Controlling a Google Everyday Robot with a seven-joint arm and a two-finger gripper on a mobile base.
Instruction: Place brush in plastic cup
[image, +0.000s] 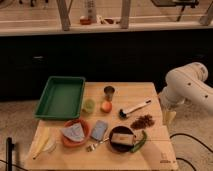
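Observation:
The brush (134, 108) lies flat on the wooden table (150, 160), right of centre, its white handle pointing up-right and its small dark head at the lower left. A small translucent green plastic cup (88, 106) stands upright left of centre, next to the green tray. My gripper (169, 117) hangs at the table's right edge, below the white arm (187, 85). It is to the right of the brush handle and apart from it.
A green tray (61, 97) sits at the back left. A metal cup (109, 92), an orange fruit (105, 106), a brown pile (142, 122), a blue sponge (99, 129), an orange bowl (76, 133), a dark bowl (121, 139), a green vegetable (140, 141) and a fork (95, 145) crowd the table.

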